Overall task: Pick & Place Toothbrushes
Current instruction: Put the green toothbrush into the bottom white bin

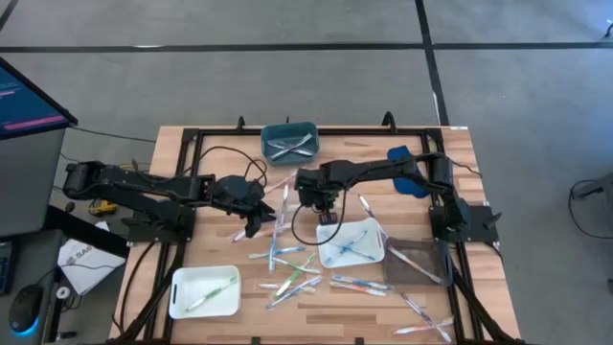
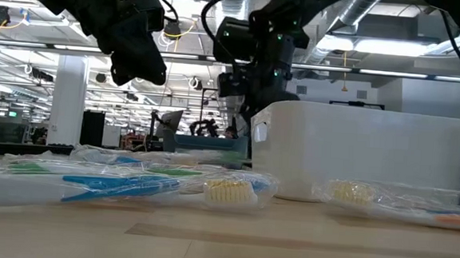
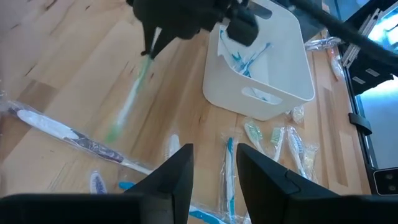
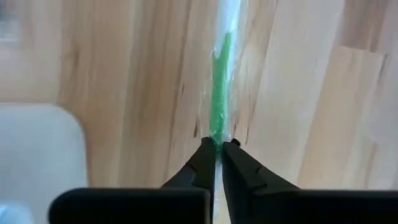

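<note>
Your right gripper point(image 4: 216, 144) is clamped on a green toothbrush point(image 4: 219, 93) in clear wrap, holding it over the wooden table point(image 1: 192, 172) just beside the white tray point(image 3: 283, 74) of blue toothbrushes point(image 3: 249, 59). Your left gripper point(image 3: 211, 165) hovers nearby with fingers parted, gripping nothing, above the scattered toothbrushes point(image 1: 287, 273).
</note>
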